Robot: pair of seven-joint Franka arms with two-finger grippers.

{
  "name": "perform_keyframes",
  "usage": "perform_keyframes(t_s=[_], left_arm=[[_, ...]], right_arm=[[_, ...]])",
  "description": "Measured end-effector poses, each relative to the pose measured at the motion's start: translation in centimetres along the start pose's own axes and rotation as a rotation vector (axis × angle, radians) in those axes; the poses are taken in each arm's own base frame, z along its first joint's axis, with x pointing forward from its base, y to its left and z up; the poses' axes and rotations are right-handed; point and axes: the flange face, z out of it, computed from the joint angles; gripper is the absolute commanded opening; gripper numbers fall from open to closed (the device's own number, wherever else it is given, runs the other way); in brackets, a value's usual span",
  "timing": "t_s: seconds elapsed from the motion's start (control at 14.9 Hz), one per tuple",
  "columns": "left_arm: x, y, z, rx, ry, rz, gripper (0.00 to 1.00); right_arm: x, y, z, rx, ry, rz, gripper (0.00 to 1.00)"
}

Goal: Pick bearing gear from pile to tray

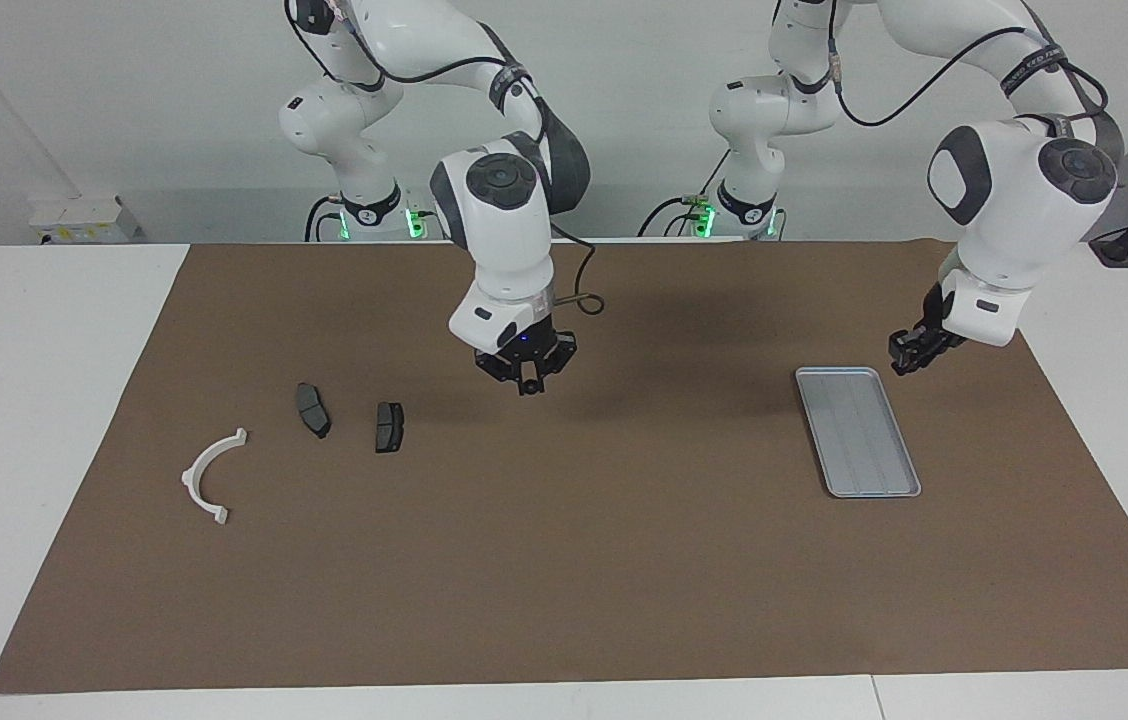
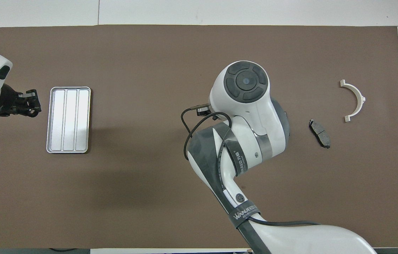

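Two arms up, tray bare

Two brake pads (image 1: pixel 349 418) show at left-centre of the facing view; overhead, one hides under the right arm. The right gripper (image 1: pixel 525 381), partly open and holding nothing I can see, hangs mid-frame, near the pads and white bracket (image 1: pixel 209 476). The left gripper (image 1: pixel 907 355), nearly closed, contents unclear, hovers just past the tray (image 1: pixel 857 430), right of frame

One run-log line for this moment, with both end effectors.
left end effector: over mat beside tray | right end effector: partly open, over mat | tray: no gear | brake pads, bracket: on mat
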Motion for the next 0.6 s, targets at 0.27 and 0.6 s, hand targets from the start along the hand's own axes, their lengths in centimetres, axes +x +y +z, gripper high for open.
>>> perform_keyframes(t_s=[0.27,0.6], left_arm=[[-1.1,0.2,4.5,-0.037,0.035,-0.008,0.00],[-0.6,-0.7,10.0,-0.046,0.054,-0.002,0.00]], right_arm=[[-1.5,-4.3,4.5,-0.043,-0.015,0.019,0.00],[-2.2,-7.5,8.5,-0.058,0.035,0.060,0.00]])
